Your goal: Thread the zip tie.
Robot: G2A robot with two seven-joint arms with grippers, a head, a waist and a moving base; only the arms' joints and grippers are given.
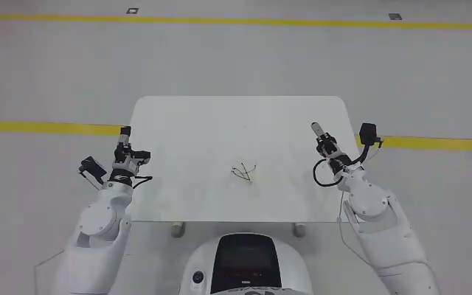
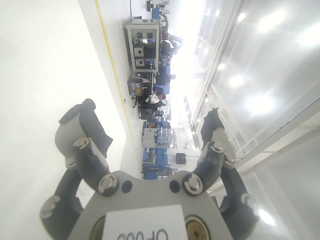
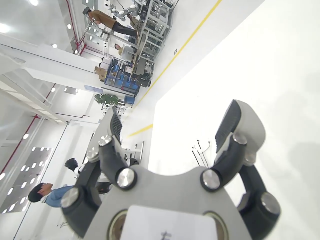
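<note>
At the centre of the smooth white table (image 1: 295,118) I see thin black plastic zip ties (image 1: 243,172), loosely tangled; my left gripper (image 1: 125,133) and right gripper (image 1: 316,127) both stand spread wide.

Thin dark plastic zip ties (image 1: 243,172): between the left jaws and the right jaws, well apart from both; too small in the top view to count, or to tell whether any tail sits in a head.
Zip ties (image 3: 201,151), right wrist view: their near ends are hidden behind the right jaws.
</note>
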